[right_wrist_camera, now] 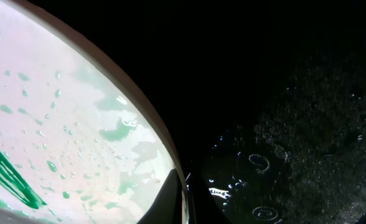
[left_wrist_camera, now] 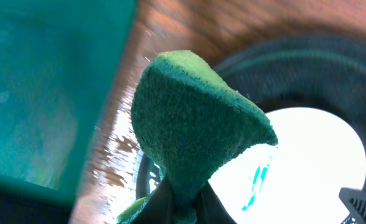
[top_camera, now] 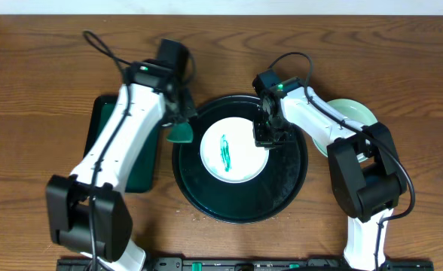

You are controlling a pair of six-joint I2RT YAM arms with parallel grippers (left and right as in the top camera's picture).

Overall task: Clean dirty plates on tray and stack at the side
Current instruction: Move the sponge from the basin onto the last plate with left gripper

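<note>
A white plate (top_camera: pixel 233 149) with a dark green smear (top_camera: pixel 224 152) lies in the middle of the round black tray (top_camera: pixel 282 192). My right gripper (top_camera: pixel 266 138) is shut on the plate's right rim. In the right wrist view its fingers (right_wrist_camera: pixel 164 202) pinch that rim, and the plate (right_wrist_camera: pixel 58 112) is wet with drops around the smear (right_wrist_camera: pixel 9 177). My left gripper (top_camera: pixel 179 122) is shut on a green sponge (top_camera: pixel 181 135), held over the tray's left rim. The left wrist view shows the sponge (left_wrist_camera: pixel 195 118) just left of the plate (left_wrist_camera: pixel 314 155). A pale mint plate (top_camera: pixel 353 114) lies right of the tray, partly under my right arm.
A dark green rectangular tray (top_camera: pixel 105 120) lies left of the black tray, mostly under my left arm, and shows at the left of the left wrist view (left_wrist_camera: pixel 46 87). Wet bare wood (left_wrist_camera: pixel 114 149) separates the two trays. The black tray's floor (right_wrist_camera: pixel 295 112) is wet.
</note>
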